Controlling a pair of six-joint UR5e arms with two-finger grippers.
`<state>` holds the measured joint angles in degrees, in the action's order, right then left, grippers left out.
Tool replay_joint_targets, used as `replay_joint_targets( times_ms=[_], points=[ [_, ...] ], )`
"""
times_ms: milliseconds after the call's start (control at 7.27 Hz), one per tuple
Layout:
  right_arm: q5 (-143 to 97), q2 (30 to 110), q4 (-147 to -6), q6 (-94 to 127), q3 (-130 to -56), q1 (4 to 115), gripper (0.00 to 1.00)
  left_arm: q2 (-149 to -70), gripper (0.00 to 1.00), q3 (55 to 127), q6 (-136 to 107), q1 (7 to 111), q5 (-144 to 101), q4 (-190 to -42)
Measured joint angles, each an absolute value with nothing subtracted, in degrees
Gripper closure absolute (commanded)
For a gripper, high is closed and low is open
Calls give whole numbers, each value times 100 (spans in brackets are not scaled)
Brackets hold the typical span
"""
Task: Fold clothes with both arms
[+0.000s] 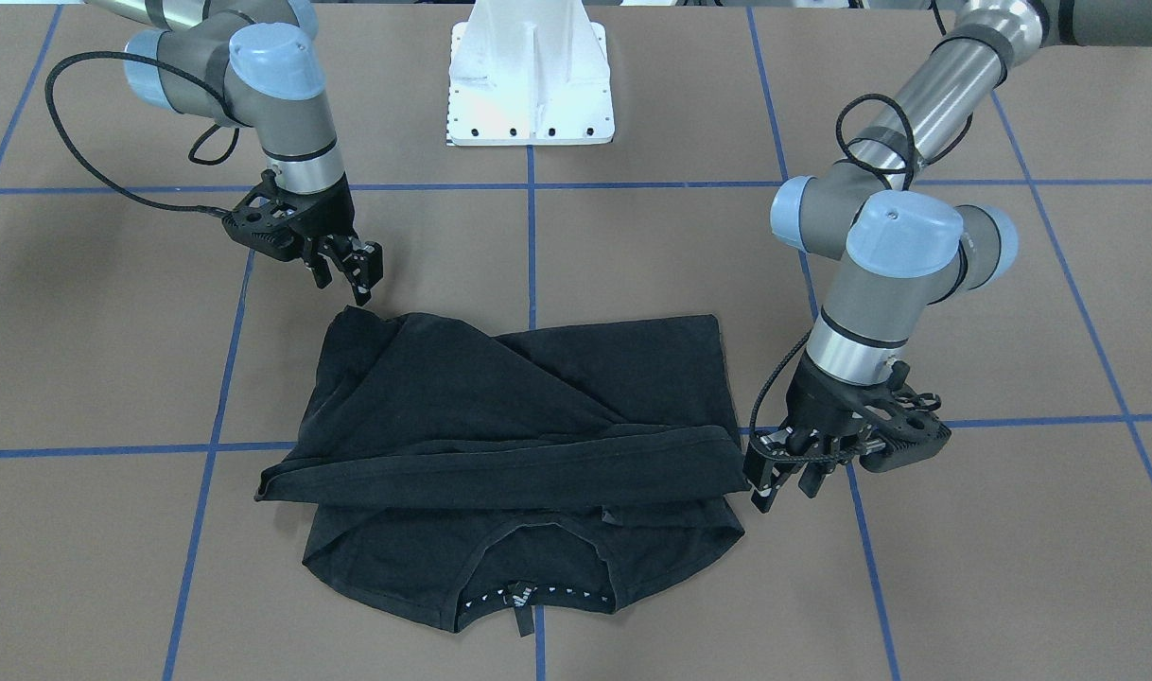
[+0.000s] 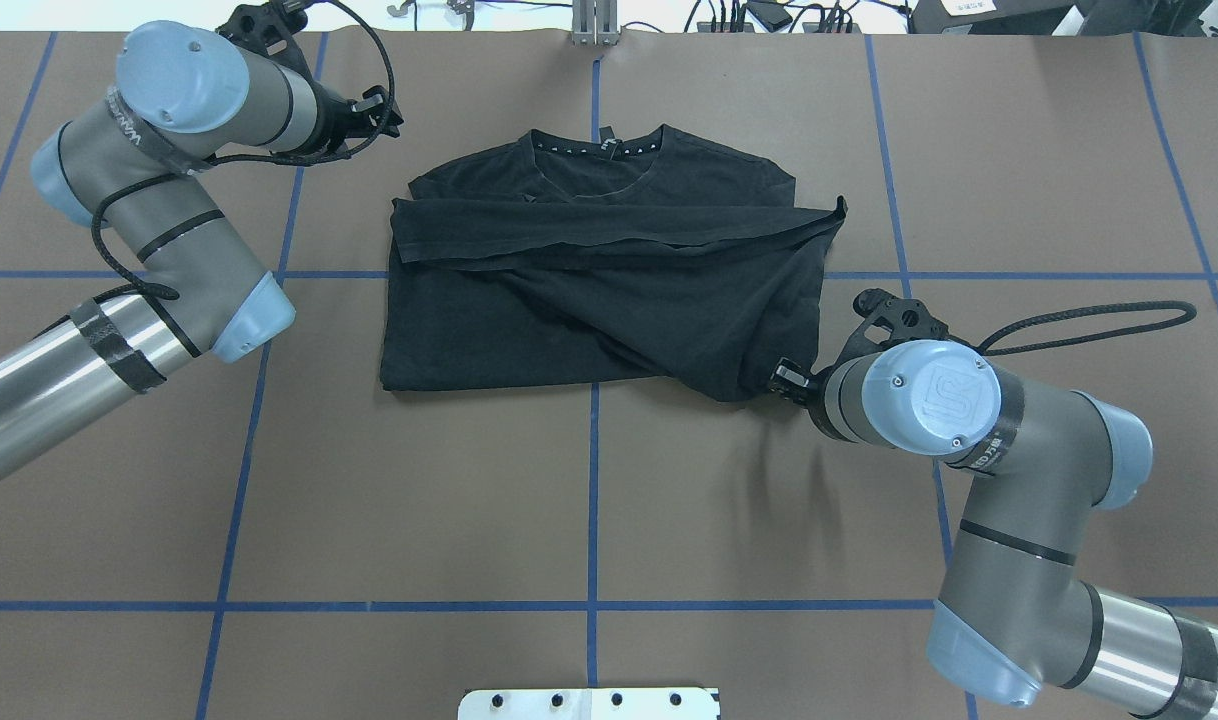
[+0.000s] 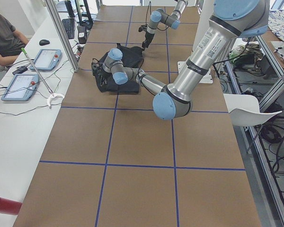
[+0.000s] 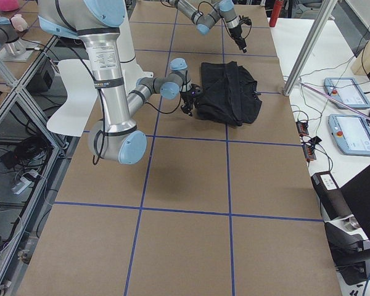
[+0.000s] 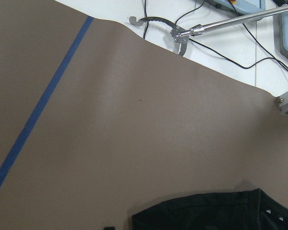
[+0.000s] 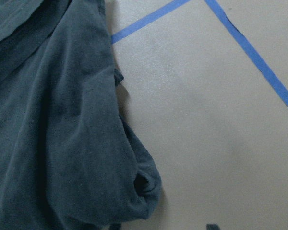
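Observation:
The black T-shirt [image 1: 519,407] lies on the brown table, its lower part folded up over the chest so the hem runs across below the collar [image 2: 594,150]. Its logo print is hidden. My left gripper [image 1: 784,482] is open and empty, just beside the end of the folded hem; it also shows in the overhead view [image 2: 381,110]. My right gripper [image 1: 344,274] is open, its fingertips right at the bunched corner of the shirt [image 6: 53,120] nearest the robot, not clamped on it. That gripper also shows in the overhead view [image 2: 784,378].
The white base stand [image 1: 529,85] sits at the robot side of the table. Blue tape lines [image 2: 594,480] grid the brown surface. A side bench with teach pendants [image 3: 47,59] and a seated operator [image 3: 2,35] runs along the far table edge.

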<state>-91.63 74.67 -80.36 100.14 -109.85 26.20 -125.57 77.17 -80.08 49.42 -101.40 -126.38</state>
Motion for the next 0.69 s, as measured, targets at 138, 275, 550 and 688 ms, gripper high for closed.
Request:
replay_joint_targets(
  times_ms=[138, 275, 550, 688],
  points=[
    [-9112, 7438, -8032, 9784, -10979, 2611, 37, -12548, 30, 7717, -8007, 4940, -10136, -12636],
    [-9091, 7404, -8028, 9607, -10973, 2606, 37, -12535, 30, 7717, -8007, 4940, -10134, -12635],
    [-9039, 7386, -8002, 9253, -10932, 2605, 39, -12525, 30, 7723, -8007, 4940, -10128, -12638],
    [-9010, 7394, -7855, 9179, -10849, 2604, 46, -12518, 30, 7722, -8005, 4940, -10126, -12638]
  ],
)
